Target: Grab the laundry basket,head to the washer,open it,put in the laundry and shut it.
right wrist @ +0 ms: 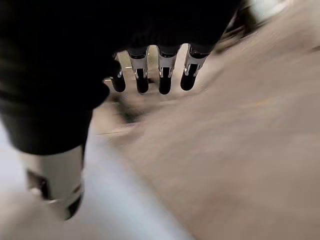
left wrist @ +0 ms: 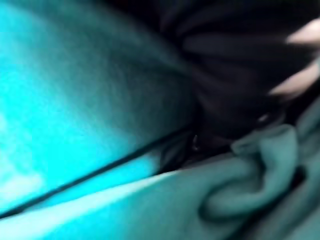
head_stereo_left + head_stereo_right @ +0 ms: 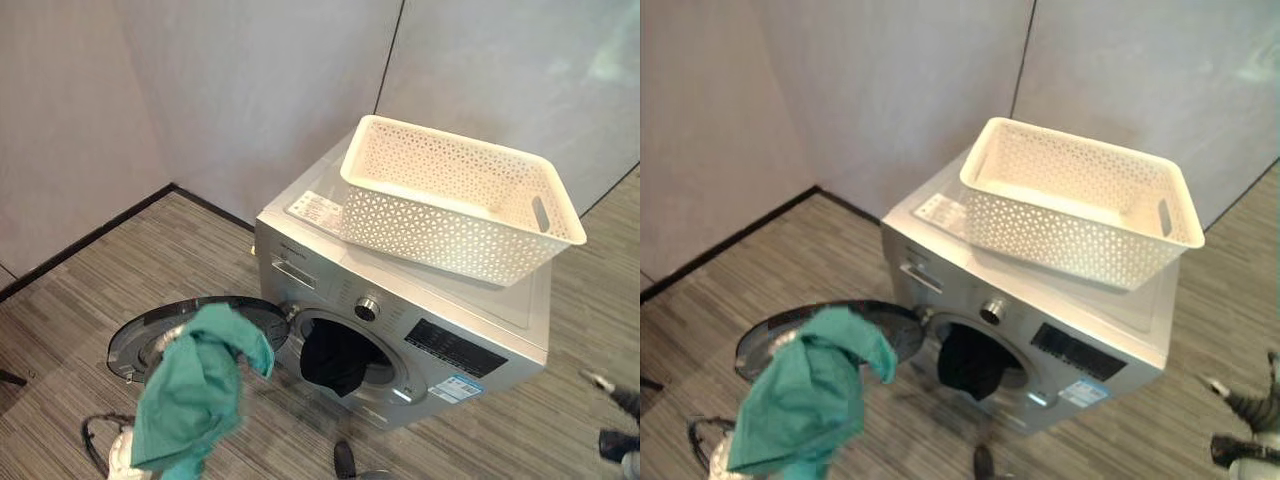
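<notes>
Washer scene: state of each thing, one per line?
Washer door: swung open, low at the front.
Drum opening: dark laundry hanging over its rim.
Laundry basket: on top of the washer, looks empty.
Green cloth: lifted, hanging before the door.
Right robot hand: open, holding nothing.
Left robot hand: hidden in the green cloth.

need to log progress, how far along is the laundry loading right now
Done: the white laundry basket sits on top of the washer, the door hangs open, and a dark garment hangs in the drum mouth. In hand: a teal cloth is held up in front of the door on the robot's left. The right hand is free. Left: put the cloth in, shut the door.
</notes>
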Tool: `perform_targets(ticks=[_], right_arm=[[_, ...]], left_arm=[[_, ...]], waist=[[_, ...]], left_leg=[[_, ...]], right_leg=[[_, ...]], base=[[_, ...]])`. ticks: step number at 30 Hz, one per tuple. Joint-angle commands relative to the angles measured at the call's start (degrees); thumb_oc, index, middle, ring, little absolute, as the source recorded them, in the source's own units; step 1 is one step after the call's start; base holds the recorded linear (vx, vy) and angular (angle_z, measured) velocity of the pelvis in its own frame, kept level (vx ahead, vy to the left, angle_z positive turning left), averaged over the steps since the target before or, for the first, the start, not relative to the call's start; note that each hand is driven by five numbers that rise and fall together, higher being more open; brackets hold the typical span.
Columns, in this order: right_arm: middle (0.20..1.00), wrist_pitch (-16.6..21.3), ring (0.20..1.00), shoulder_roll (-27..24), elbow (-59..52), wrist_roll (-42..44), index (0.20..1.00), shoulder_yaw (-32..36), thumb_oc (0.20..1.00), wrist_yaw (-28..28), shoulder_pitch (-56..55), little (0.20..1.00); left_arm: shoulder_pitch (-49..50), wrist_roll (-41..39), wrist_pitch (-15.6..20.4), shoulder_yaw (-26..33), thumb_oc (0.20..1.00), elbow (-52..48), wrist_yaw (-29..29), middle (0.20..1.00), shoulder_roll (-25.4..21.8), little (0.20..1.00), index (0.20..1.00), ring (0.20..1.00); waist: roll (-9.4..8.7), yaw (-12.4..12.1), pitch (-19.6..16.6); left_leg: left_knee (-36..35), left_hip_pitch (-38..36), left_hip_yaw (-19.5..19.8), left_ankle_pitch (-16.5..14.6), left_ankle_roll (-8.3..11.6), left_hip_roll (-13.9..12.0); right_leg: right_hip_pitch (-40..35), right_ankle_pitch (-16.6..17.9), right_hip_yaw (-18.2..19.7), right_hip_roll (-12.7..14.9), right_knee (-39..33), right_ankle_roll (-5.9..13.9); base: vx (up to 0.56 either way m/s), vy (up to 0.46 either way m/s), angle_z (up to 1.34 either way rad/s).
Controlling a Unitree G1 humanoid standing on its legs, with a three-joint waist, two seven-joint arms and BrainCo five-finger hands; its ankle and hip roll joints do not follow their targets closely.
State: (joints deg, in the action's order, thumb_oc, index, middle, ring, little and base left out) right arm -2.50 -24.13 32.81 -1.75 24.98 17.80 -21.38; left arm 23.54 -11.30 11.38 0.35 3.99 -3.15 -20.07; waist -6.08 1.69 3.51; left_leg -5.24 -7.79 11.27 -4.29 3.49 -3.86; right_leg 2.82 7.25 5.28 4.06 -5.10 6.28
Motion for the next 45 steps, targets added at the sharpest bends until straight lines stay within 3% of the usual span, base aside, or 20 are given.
perform_targets(ticks=[1, 6, 7, 9, 10, 12, 15, 18, 23, 24, 31, 32, 36, 39, 45], right_arm=[[1.0, 1.3, 1.0, -0.2, 4.2, 1.4, 1.0, -3.1, 1.0, 2.3, 2.1, 1.0], [1.0, 2.6, 1.0, 8.6, 27.3, 8.8, 1.0, -20.0, 1.0, -6.2, 9.8, 1.0], [1.0, 2.9, 1.0, 8.6, 27.7, 8.9, 1.0, -20.1, 1.0, -6.2, 10.2, 1.0], [1.0, 2.8, 1.0, 12.0, 33.4, 9.4, 1.0, -27.4, 1.0, -7.5, 14.6, 1.0], [1.0, 2.9, 1.0, 12.0, 33.6, 9.4, 1.0, -27.4, 1.0, -7.5, 14.9, 1.0], [1.0, 3.1, 1.0, 13.3, 32.5, 6.6, 1.0, -34.5, 1.0, -7.9, 17.9, 1.0], [1.0, 2.9, 1.0, 12.5, 26.1, 2.2, 1.0, -41.3, 1.0, -7.8, 21.0, 1.0], [1.0, 3.0, 1.0, 11.8, 22.0, 1.5, 1.0, -43.8, 1.0, -7.6, 23.1, 1.0], [1.0, 3.0, 1.0, 11.8, 22.0, 1.5, 1.0, -43.8, 1.0, -7.6, 23.1, 1.0], [1.0, 3.0, 1.0, 11.4, 15.7, 2.3, 1.0, -49.0, 1.0, -5.9, 28.0, 1.0], [1.0, 3.3, 1.0, 10.3, 14.7, 2.9, 1.0, -50.3, 1.0, -3.7, 30.4, 1.0], [1.0, 3.5, 1.0, 10.1, 14.9, 3.1, 1.0, -50.6, 1.0, -2.9, 31.0, 1.0], [1.0, 3.6, 1.0, 9.9, 15.6, 3.5, 1.0, -50.6, 1.0, -2.0, 32.5, 1.0], [1.0, 4.3, 1.0, 9.0, 13.5, 3.2, 1.0, -50.5, 1.0, -0.3, 33.2, 1.0], [1.0, 5.4, 1.0, 8.9, 7.9, 3.1, 1.0, -50.8, 1.0, -0.3, 32.0, 1.0]], left_arm=[[-0.5, -0.3, 4.3, 0.0, 0.2, -5.4, 0.1, 0.2, -3.9, 0.2, 0.2, 0.2], [-4.5, 1.6, 3.0, -7.0, 0.2, 6.9, -0.6, 0.2, -4.3, 0.2, 0.2, 0.2], [-4.9, 1.7, 3.2, -7.0, 0.2, 7.3, -0.7, 0.2, -4.3, 0.2, 0.2, 0.2], [-11.9, 3.7, 3.1, -12.9, 0.2, 13.8, -2.7, 0.2, -3.5, 0.2, 0.2, 0.2], [-12.2, 3.7, 3.2, -13.0, 0.2, 14.1, -2.8, 0.2, -3.4, 0.2, 0.2, 0.2], [-17.9, 4.3, 3.4, -18.2, 0.2, 18.5, -3.8, 0.2, -1.5, 0.2, 0.2, 0.2], [-22.4, 1.9, 3.3, -21.5, 0.2, 20.6, -5.0, 0.2, 0.5, 0.2, 0.2, 0.2], [-25.3, -0.3, 3.6, -22.7, 0.2, 21.5, -5.9, 0.2, 1.5, 0.2, 0.2, 0.2], [-25.3, -0.3, 3.6, -22.7, 0.2, 21.5, -5.9, 0.2, 1.5, 0.2, 0.2, 0.2], [-36.0, -5.8, 4.5, -24.9, 0.2, 25.1, -10.2, 0.2, 4.5, 0.2, 0.2, 0.2], [-46.6, -8.2, 6.1, -22.9, 0.2, 29.0, -15.7, 0.2, 5.9, 0.2, 0.2, 0.2], [-49.8, -11.5, 6.9, -22.0, 0.2, 29.9, -16.2, 0.2, 6.6, 0.2, 0.2, 0.2], [-53.6, -13.8, 7.2, -21.7, 0.2, 30.8, -16.5, 0.2, 6.6, 0.2, 0.2, 0.2], [-65.3, -14.8, 7.4, -21.7, 0.2, 33.6, -18.3, 0.2, 6.5, 0.2, 0.2, 0.2], [-74.2, -17.8, 7.3, -18.5, 0.2, 40.1, -19.9, 0.2, 4.5, 0.2, 0.2, 0.2]], waist=[[-1.44, -1.4, -0.1], [-0.99, -2.1, 1.4], [-1.21, -2.1, 1.6], [-0.63, -1.8, 2.2], [-0.82, -1.8, 2.4], [-0.52, -1.2, 3.3], [-1.27, -0.5, 5.9], [-2.14, -0.3, 8.2], [-2.14, -0.4, 8.2], [-4.93, 1.3, 15.4], [-7.39, 3.4, 20.0], [-8.1, 4.0, 21.4], [-8.55, 4.7, 22.3], [-9.78, 7.1, 24.5], [-11.12, 9.5, 24.8]], left_leg=[[1.6, 1.3, -0.4, -3.9, -2.91, 1.1], [1.7, 1.4, -1.0, -3.7, -2.26, 0.9], [1.8, 1.6, -0.9, -3.2, -2.16, 1.1], [2.0, 1.6, -1.3, -3.6, -1.94, 1.0], [2.2, 2.0, -1.3, -3.2, -1.87, 1.2], [3.4, 1.9, -2.3, -4.4, -1.76, 1.0], [8.0, 3.9, -3.8, -6.1, -1.9, 1.4], [12.0, 6.4, -5.2, -7.4, -1.9, 1.5], [12.0, 6.4, -5.2, -7.4, -1.9, 1.5], [19.9, 13.6, -7.3, -8.9, -1.45, 1.2], [23.5, 19.4, -8.0, -9.0, -0.77, 0.7], [24.3, 21.4, -8.0, -8.9, -0.46, 0.4], [25.3, 23.7, -7.9, -8.9, -0.2, 0.2], [26.8, 28.1, -8.2, -9.2, 0.32, -1.2], [26.4, 29.2, -8.7, -9.0, 0.77, -2.2]], right_leg=[[0.4, -1.9, -4.5, 7.5, 2.6, 4.41], [0.0, -2.4, -4.9, 7.5, 2.4, 4.5], [0.3, -1.9, -4.9, 7.7, 2.5, 4.45], [0.3, -2.2, -4.9, 7.7, 2.4, 4.6], [0.6, -1.8, -4.8, 7.9, 2.5, 4.58], [1.0, -1.9, -3.9, 7.6, 2.4, 4.67], [3.1, -1.5, -1.3, 7.4, 3.4, 4.68], [5.0, -1.1, 0.7, 6.8, 4.5, 4.69], [5.0, -1.1, 0.7, 6.8, 4.5, 4.69], [10.5, 0.7, 3.9, 5.3, 6.8, 4.74], [15.0, 2.1, 5.2, 4.7, 7.4, 5.03], [16.6, 2.6, 5.3, 4.8, 7.3, 5.1], [18.3, 3.1, 5.4, 4.7, 7.3, 5.18], [22.5, 4.0, 5.9, 3.6, 7.1, 5.41], [24.3, 4.4, 6.5, 2.7, 6.9, 5.47]], base=[[-0.06, -0.027, 0.04], [-0.03, -0.017, 0.06], [-0.05, -0.011, -0.07], [-0.03, 0.002, -0.12], [0.0, 0.009, -0.06], [-0.04, 0.003, -0.07], [-0.12, -0.01, -0.29], [-0.14, -0.017, -0.39], [-0.09, -0.019, -0.19], [-0.39, -0.083, 0.02], [-0.17, -0.039, -0.36], [-0.06, -0.029, 0.01], [-0.08, -0.036, -0.07], [-0.09, -0.068, -0.13], [-0.02, -0.038, -0.01]])
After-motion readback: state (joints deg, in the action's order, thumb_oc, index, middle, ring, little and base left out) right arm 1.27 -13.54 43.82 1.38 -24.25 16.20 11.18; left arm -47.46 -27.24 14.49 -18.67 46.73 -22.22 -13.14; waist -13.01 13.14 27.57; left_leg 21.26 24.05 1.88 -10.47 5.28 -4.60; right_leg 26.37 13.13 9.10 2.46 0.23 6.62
